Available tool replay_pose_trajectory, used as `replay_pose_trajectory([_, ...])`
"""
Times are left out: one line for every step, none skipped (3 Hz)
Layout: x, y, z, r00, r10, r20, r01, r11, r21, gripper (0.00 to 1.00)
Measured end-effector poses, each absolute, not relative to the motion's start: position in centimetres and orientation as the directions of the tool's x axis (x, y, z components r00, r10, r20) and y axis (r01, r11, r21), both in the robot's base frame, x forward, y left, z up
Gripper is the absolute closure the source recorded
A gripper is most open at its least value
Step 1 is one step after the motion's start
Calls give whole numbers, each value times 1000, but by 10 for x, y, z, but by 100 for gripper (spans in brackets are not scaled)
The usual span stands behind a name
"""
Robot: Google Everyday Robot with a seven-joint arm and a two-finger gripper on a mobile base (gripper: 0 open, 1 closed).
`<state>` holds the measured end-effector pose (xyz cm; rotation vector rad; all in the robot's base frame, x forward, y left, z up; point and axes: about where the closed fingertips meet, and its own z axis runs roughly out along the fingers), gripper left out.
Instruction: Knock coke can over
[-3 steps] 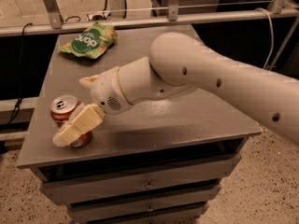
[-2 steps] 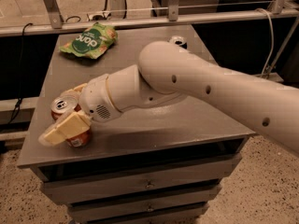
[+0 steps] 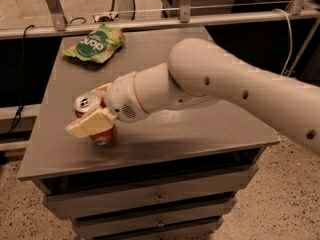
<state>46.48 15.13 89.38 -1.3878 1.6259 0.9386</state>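
A: Where's the coke can?
B: Upright on the surface, well in front of the green bag. End effector at the can, closing, fingers spread either side of it.

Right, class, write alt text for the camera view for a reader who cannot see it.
A white robot arm reaches across a grey drawer cabinet, its gripper set against a red-orange coke can that is not yet on its side, near the front left corner. A green snack bag lies at the back left of the top.
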Motion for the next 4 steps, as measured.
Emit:
replay_pose_trajectory([508,91,908,-100,-486,-868,-975,220,-11,94])
replay_pose_trajectory([552,30,923,-129,-575,-808,-955,291,-54,100])
replay_pose_trajectory([579,-5,925,-166,-652,-740,-944,323,-72,100])
replay_pose_trajectory([593,-21,910,-200,-723,-662,-944,322,-67,100])
